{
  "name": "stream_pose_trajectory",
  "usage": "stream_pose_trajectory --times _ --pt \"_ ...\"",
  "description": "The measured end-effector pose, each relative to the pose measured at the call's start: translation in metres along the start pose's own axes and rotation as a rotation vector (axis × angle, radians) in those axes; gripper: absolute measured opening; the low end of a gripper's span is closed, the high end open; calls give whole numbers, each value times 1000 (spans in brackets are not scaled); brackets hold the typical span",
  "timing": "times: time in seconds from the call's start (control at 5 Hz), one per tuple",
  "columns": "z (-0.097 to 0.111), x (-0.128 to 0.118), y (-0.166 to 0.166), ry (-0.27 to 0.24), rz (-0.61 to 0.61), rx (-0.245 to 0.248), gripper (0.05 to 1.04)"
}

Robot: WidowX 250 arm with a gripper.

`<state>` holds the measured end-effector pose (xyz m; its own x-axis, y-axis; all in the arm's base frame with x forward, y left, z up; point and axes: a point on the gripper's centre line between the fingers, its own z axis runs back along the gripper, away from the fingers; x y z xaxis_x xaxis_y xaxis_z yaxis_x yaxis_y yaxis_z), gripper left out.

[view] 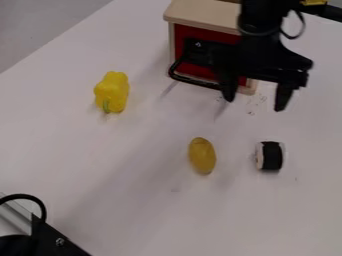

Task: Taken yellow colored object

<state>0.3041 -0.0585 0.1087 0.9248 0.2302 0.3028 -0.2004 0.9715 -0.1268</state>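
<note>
Yellow oval object (202, 156), end effector (254, 103) apart, spread wide

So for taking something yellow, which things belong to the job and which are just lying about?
Job: gripper; yellow pepper or yellow oval piece, whichever is meant.
Lying about: black-and-white roll; red box with wooden top; black bracket, lower left.

Gray floor (33, 25) lies at upper left, beyond the slanting edge of a whitish tabletop (47, 125) crossed by soft shadows.
</note>
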Motion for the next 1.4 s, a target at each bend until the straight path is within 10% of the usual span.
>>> stream_pose_trajectory --times 0.4,1.4 --pt "25 -22 85 14 175 36 995" --pt "-27 -27 220 153 286 221 995"
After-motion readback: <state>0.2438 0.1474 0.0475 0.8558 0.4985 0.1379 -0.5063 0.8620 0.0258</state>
